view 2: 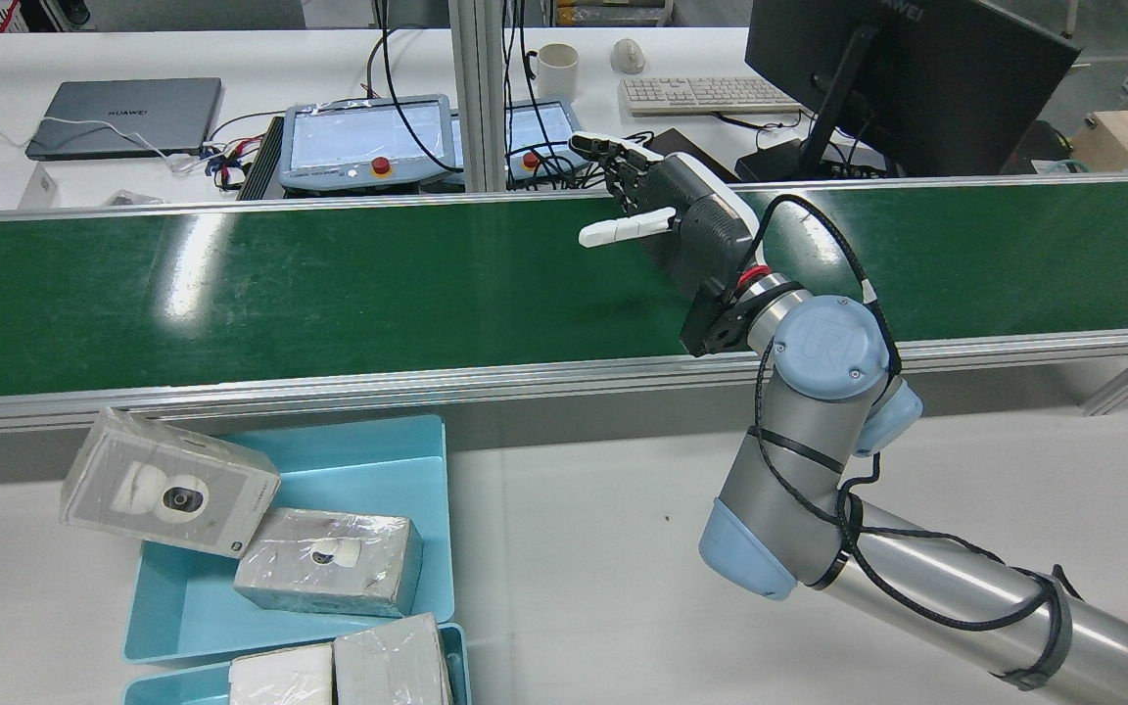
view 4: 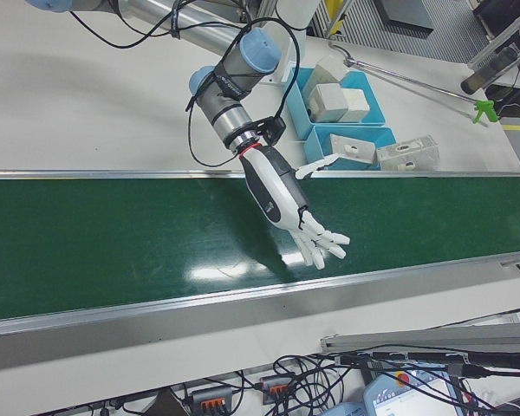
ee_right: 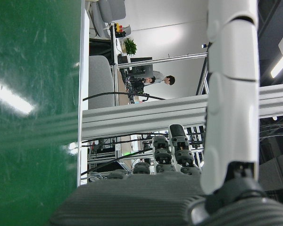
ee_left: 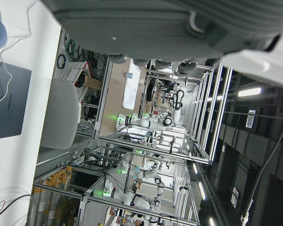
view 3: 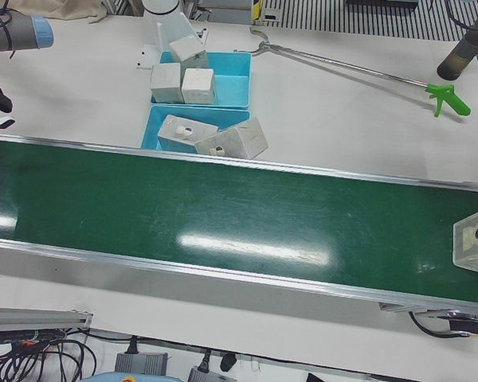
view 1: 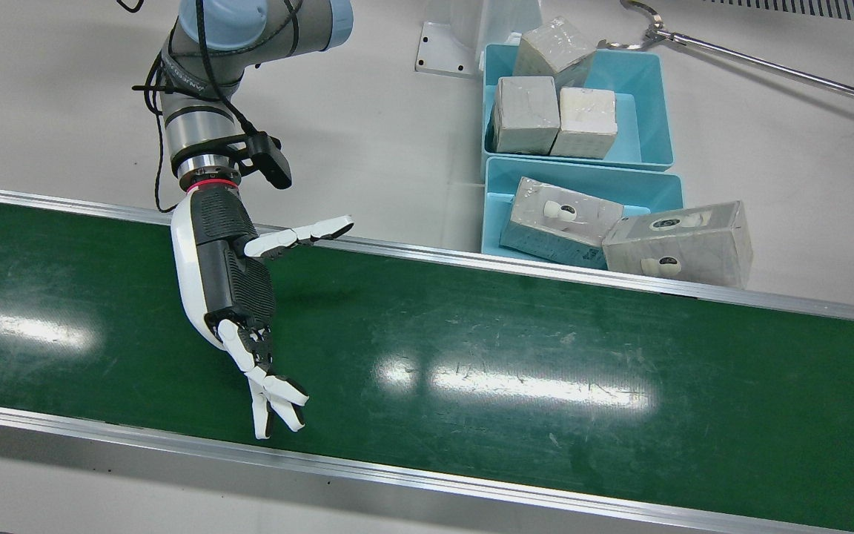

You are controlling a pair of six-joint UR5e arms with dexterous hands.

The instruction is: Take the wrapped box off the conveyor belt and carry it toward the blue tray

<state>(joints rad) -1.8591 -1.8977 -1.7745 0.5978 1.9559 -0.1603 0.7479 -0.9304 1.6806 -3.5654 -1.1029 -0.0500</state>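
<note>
- Two blue trays side by side off the belt's robot side: far tray and near tray, the latter right against the conveyor belt rail.
- Far tray: 3 wrapped boxes — grey cube and white cube touching each other, plus a third box tilted up on the tray's far wall.
- Near tray: 1 long wrapped box lying inside at a slant; a second long box propped on the tray's edge, partly hanging outside, touching the first.
- Same trays in rear view at bottom left; the overhanging box sits on the left rim of the near tray there.
- Task's wrapped box: on the belt at the far right end of the left-front view, cut by the frame edge, well apart from trays and from any hand. Not seen in other views.
- Right hand: over the belt, fingers spread wide, thumb out toward the trays, holding nothing; not touching the belt as far as can be told.
- Left hand: only its own cam shows it, as a dark palm edge at top; finger state can't be told. Nothing seen in it.
- Long metal grabber tool w/ green handle lies on the table beyond the trays.
</note>
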